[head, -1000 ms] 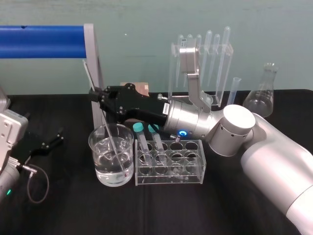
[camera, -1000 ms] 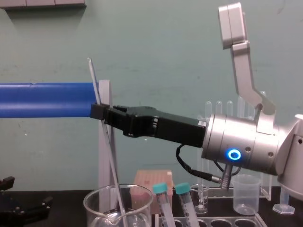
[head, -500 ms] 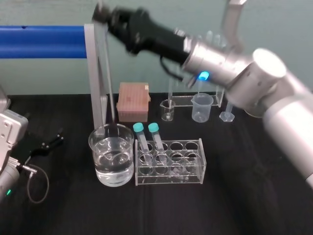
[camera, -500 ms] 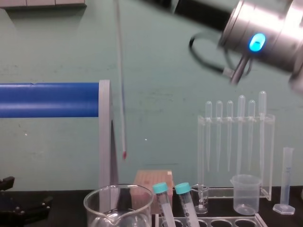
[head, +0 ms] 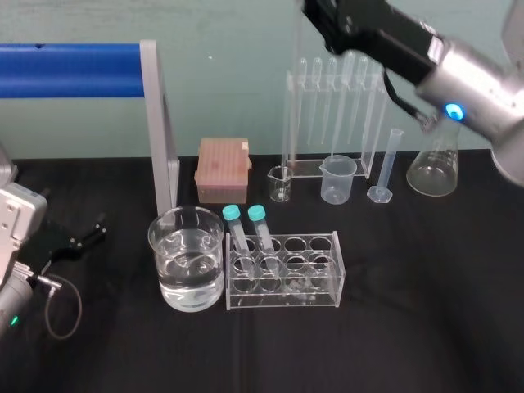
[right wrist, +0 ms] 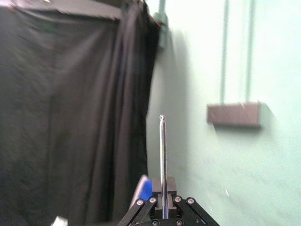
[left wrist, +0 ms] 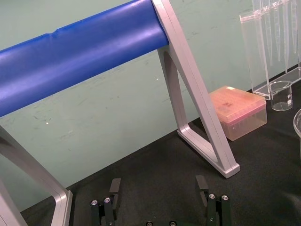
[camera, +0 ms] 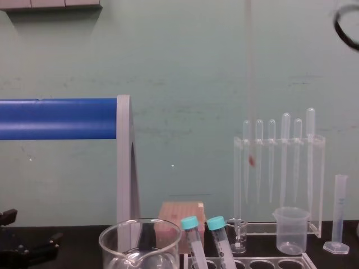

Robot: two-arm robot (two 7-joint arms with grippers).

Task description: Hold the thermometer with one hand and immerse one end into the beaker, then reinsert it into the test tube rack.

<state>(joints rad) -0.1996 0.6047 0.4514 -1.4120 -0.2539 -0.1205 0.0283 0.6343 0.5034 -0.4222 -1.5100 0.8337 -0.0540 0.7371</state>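
- Head view: the right tool (head: 315, 12) sits high at the top edge, above and behind the glassware, well clear of the bench (head: 409, 327).
- Right wrist view: its jaws are clamped on the thermometer (right wrist: 162, 160), and the rod's short upper end stands up from between them.
- Chest view: the thermometer (camera: 248, 84) hangs about vertical, and its red tip (camera: 251, 161) shows in front of the pipette stand (camera: 279, 168). The tip is above and to the right of the beaker (camera: 140, 244).
- The beaker (head: 186, 258) holds clear liquid and stands just left of the test tube rack (head: 284, 270). Two teal-capped tubes (head: 246, 214) lean in the rack's left holes; the holes to their right look free.
- The left tool (left wrist: 157, 207) rests spread open and idle on the bench at the left.
- Judgement: the step in hand is the carry toward the rack.
- Risk: a long rod gripped near one end may swing, so the tip could knock the pipette stand or a capped tube.
- Risk: a descent out of line would put the bulb on the rack's top plate, and the glass may crack or slide in the jaws.
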